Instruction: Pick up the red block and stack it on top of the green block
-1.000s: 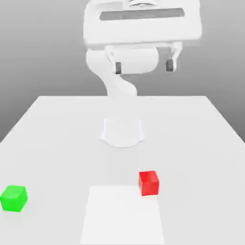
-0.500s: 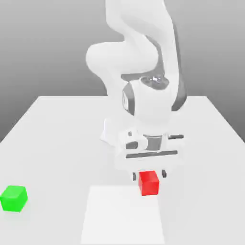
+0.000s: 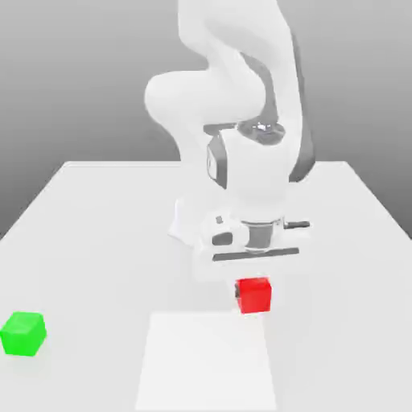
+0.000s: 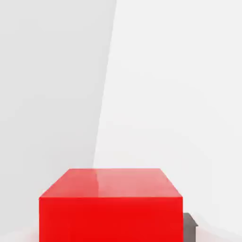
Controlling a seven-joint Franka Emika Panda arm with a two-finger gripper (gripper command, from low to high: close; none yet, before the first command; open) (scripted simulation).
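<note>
Exterior view: since a second ago the arm has barely moved, and its gripper (image 3: 254, 283) now sits clamped on the red block (image 3: 255, 295) at lower centre, just above the pale mat (image 3: 205, 362). The green block (image 3: 22, 333) rests untouched near the table's (image 3: 96, 225) lower-left edge, open surface between.

Hand view: the red block (image 4: 111, 208) sits low in frame, one dark fingertip (image 4: 190, 226) against its side.

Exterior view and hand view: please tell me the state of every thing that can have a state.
red block: gripped, seems slightly raised off the table.
green block: resting on the table, free, nothing stacked on it.
end effector: shut on the red block, pointing down.
table: carries the green block.
</note>
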